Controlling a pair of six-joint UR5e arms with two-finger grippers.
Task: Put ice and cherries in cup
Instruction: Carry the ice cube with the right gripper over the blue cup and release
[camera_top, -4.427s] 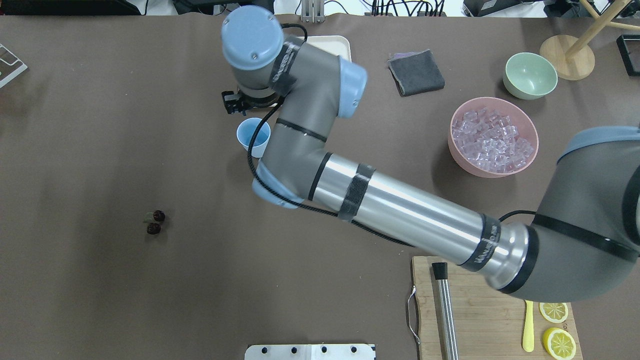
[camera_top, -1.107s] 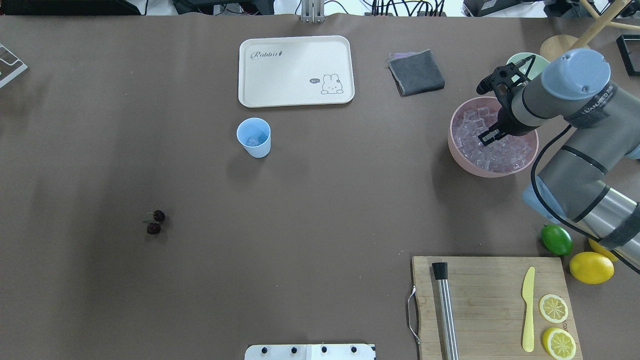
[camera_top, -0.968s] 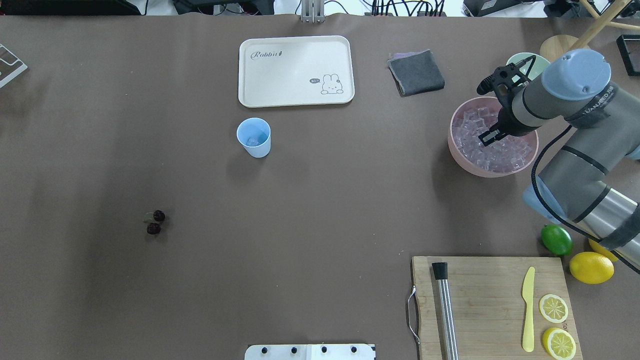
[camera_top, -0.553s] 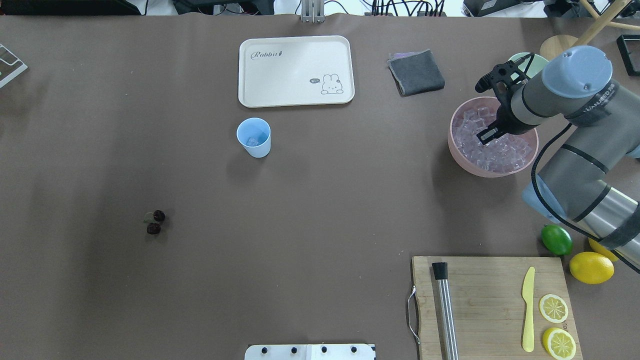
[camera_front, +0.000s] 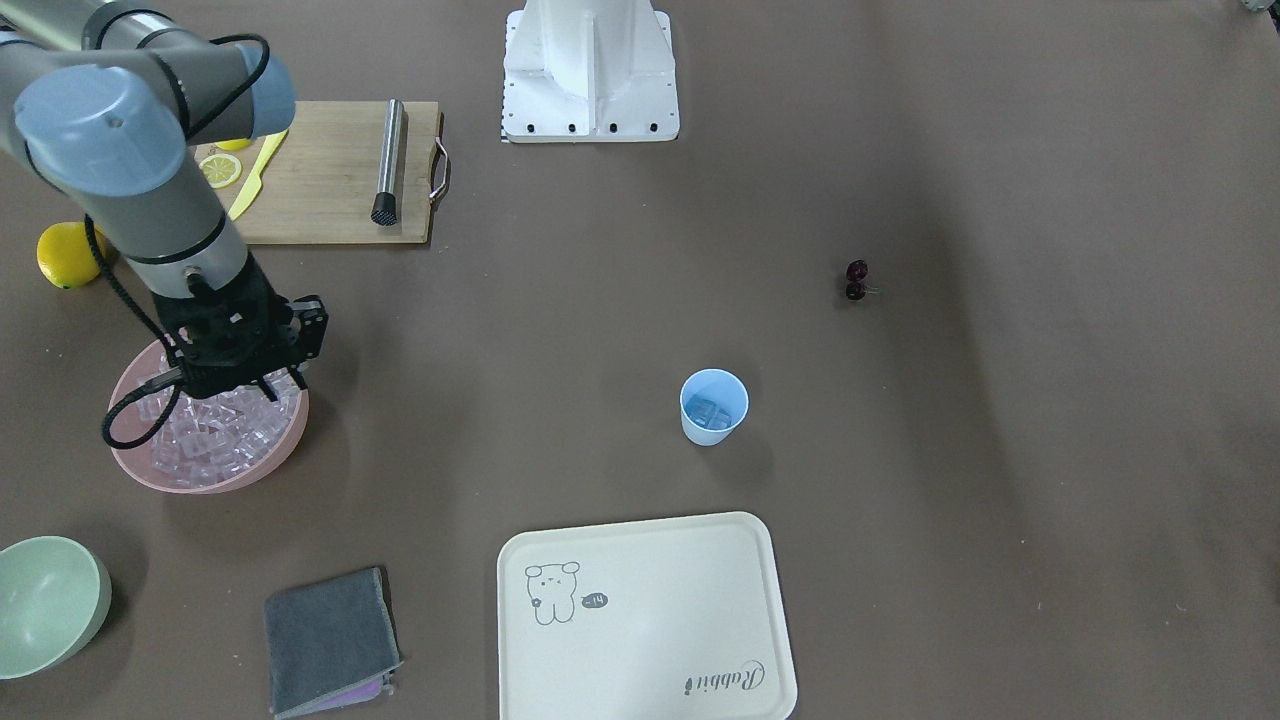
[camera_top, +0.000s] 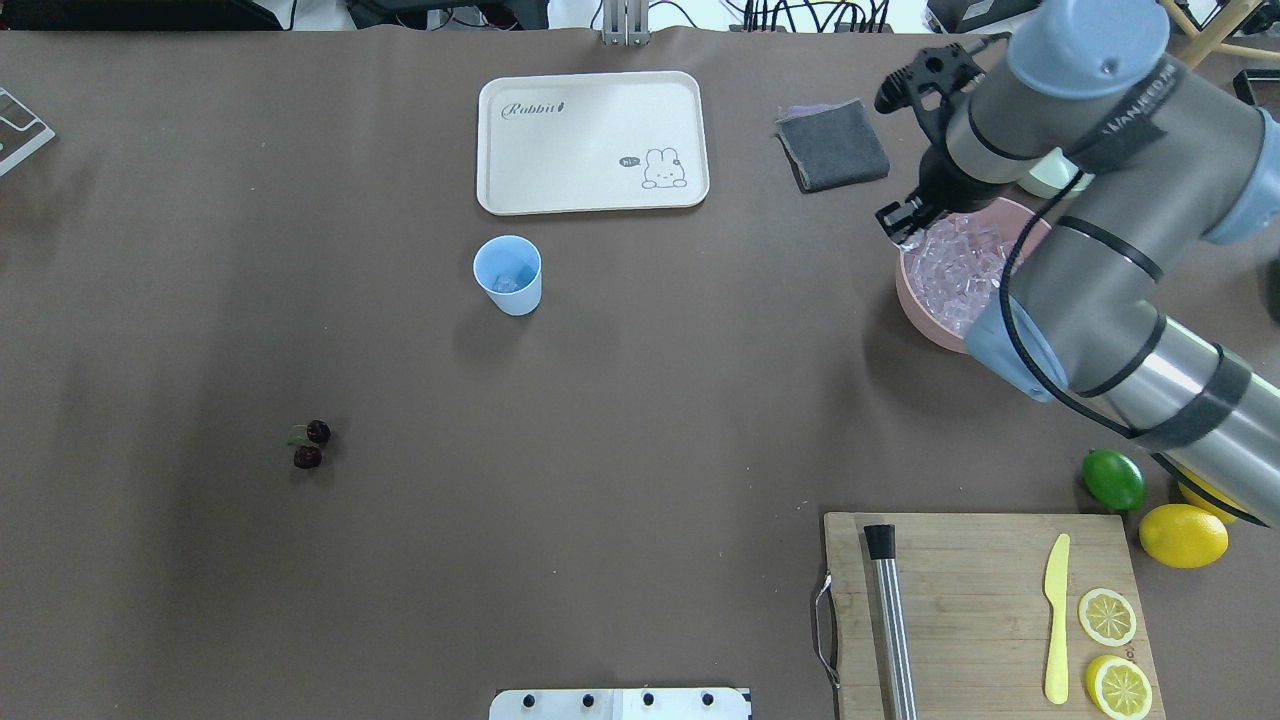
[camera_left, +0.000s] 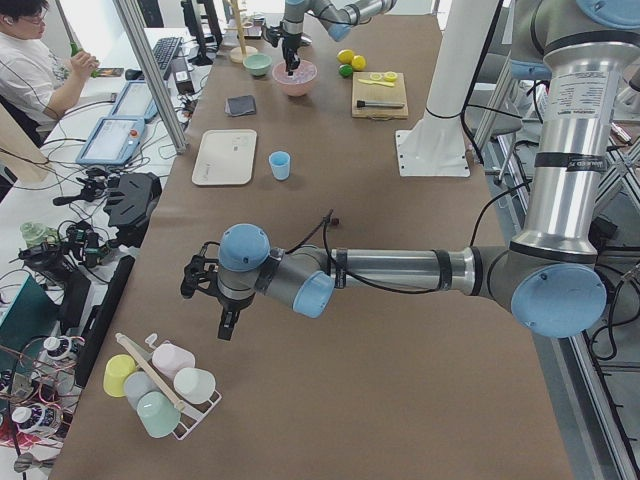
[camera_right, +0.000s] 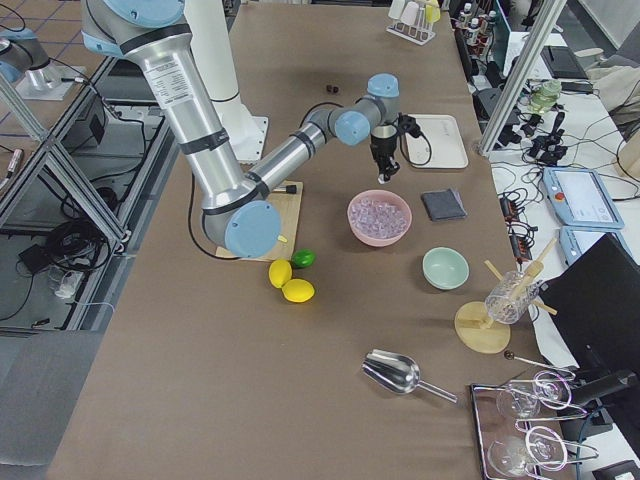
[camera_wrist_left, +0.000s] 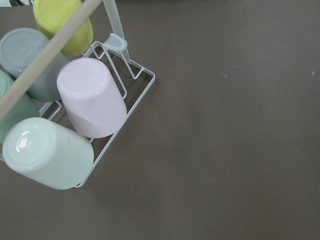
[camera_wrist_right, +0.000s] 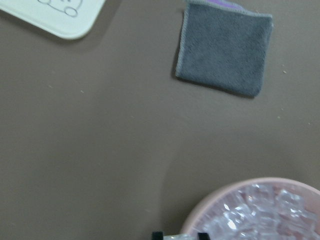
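Observation:
The light-blue cup (camera_top: 507, 275) stands upright mid-table below the tray, with ice cubes (camera_top: 505, 283) in its bottom; it also shows in the front view (camera_front: 714, 407). The cherries (camera_top: 311, 445) lie on the table far to the left. A pink bowl (camera_top: 915, 300) holds many ice cubes (camera_top: 955, 270). My right gripper (camera_top: 905, 222) hangs over the bowl's left rim, shut on an ice cube, which shows between the fingers in the right wrist view (camera_wrist_right: 180, 236). My left gripper (camera_left: 228, 325) shows only in the left side view; it is empty, but I cannot tell whether it is open or shut.
A cream tray (camera_top: 592, 140) and a grey cloth (camera_top: 833, 145) lie at the back. A green bowl (camera_front: 45, 600) stands beyond the pink bowl. A cutting board (camera_top: 985, 610), lime (camera_top: 1113, 480) and lemon (camera_top: 1183, 535) are front right. A cup rack (camera_wrist_left: 90, 100) sits below my left wrist.
My right arm left the cup, dipped its gripper into the pink bowl's ice, then rose and shifted to the bowl's left rim with a cube. Cup and cherries have not moved.

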